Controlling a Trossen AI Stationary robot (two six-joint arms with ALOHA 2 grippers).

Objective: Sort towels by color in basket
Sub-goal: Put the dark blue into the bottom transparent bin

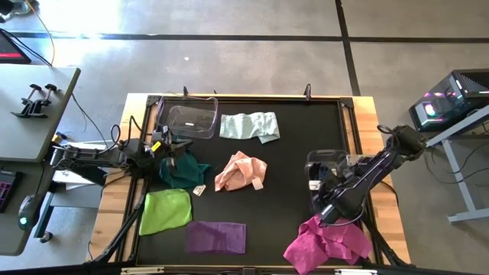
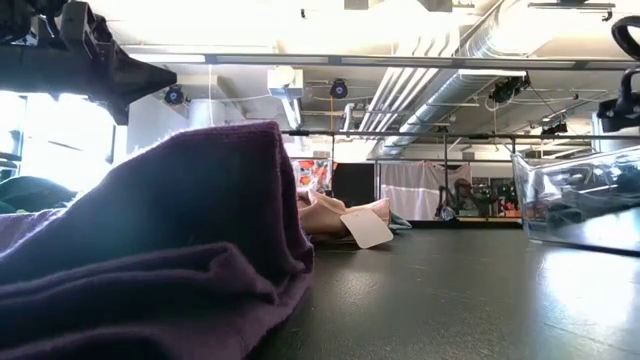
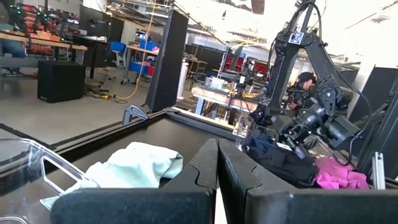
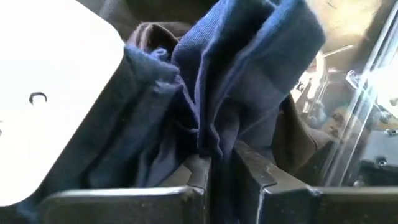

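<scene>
My right gripper (image 1: 322,192) is down in the clear basket (image 1: 330,162) at the table's right and is shut on a navy towel (image 4: 236,74); a darker cloth (image 4: 155,34) lies beside it. My left gripper (image 1: 163,145) is shut and empty, at the far edge of the dark teal towel (image 1: 182,169), beside a second clear basket (image 1: 188,119). On the black mat lie the mint towel (image 1: 250,126), peach-pink towel (image 1: 241,172), lime green towel (image 1: 166,210), purple towel (image 1: 217,237) and magenta towel (image 1: 327,241). My right gripper pinches a bunched fold of the navy towel (image 4: 208,146) between its two fingers. Several layers gather there. The rest of the towel spreads out beyond the fingertips, against the other cloth in the basket.
A white label (image 4: 50,93) lies on the cloth in the right basket, whose clear wall (image 4: 364,87) stands close to my right gripper. The peach-pink towel has a white tag (image 2: 367,230). The purple towel (image 2: 150,250) fills the low view's near left.
</scene>
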